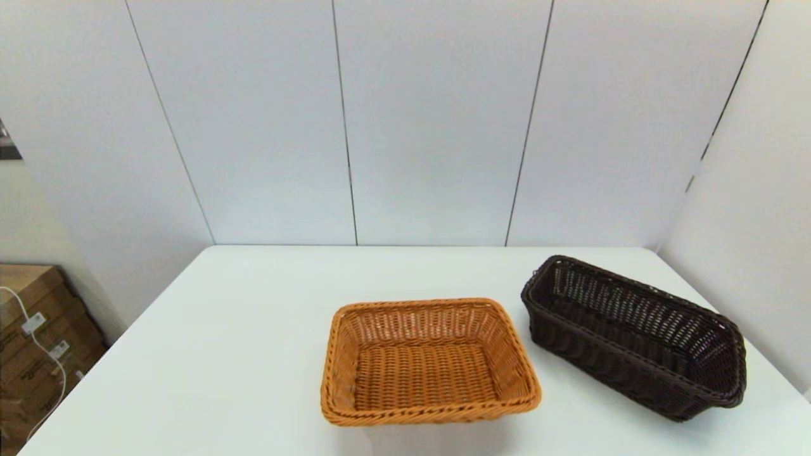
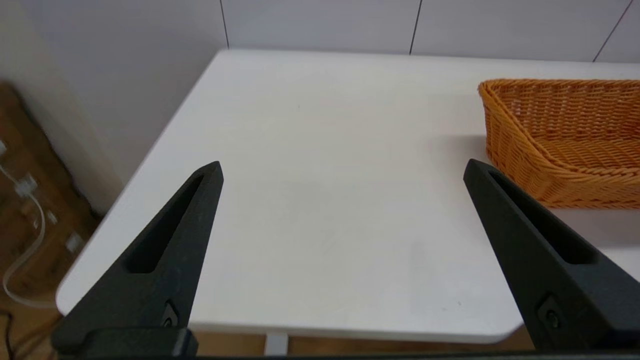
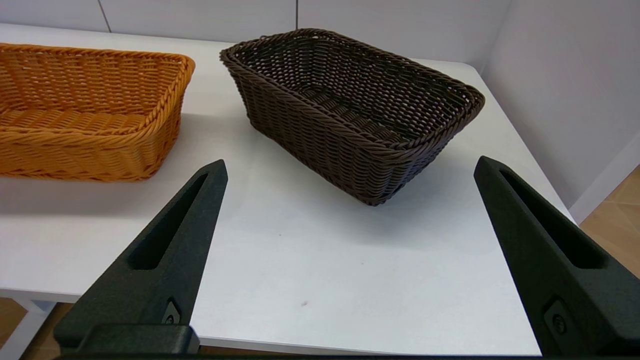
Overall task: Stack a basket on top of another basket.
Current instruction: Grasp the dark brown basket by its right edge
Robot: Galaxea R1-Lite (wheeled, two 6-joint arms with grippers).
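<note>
The dark brown basket [image 1: 633, 335] sits on the white table at the right, turned at an angle, empty. The orange-tan basket [image 1: 427, 361] stands empty near the table's front middle, a short gap left of the dark one. Neither arm shows in the head view. My right gripper [image 3: 350, 167] is open, held back off the table's near edge, facing the dark brown basket [image 3: 350, 107] with the orange-tan basket [image 3: 85, 110] off to one side. My left gripper [image 2: 342, 170] is open too, over the near left part of the table, with the orange-tan basket [image 2: 565, 140] beside it.
The white table [image 1: 222, 354] ends close to the dark basket on the right, near a white wall panel [image 1: 754, 221]. Cardboard boxes [image 1: 38, 335] and a white cable lie on the floor to the left. Wall panels close the table's far edge.
</note>
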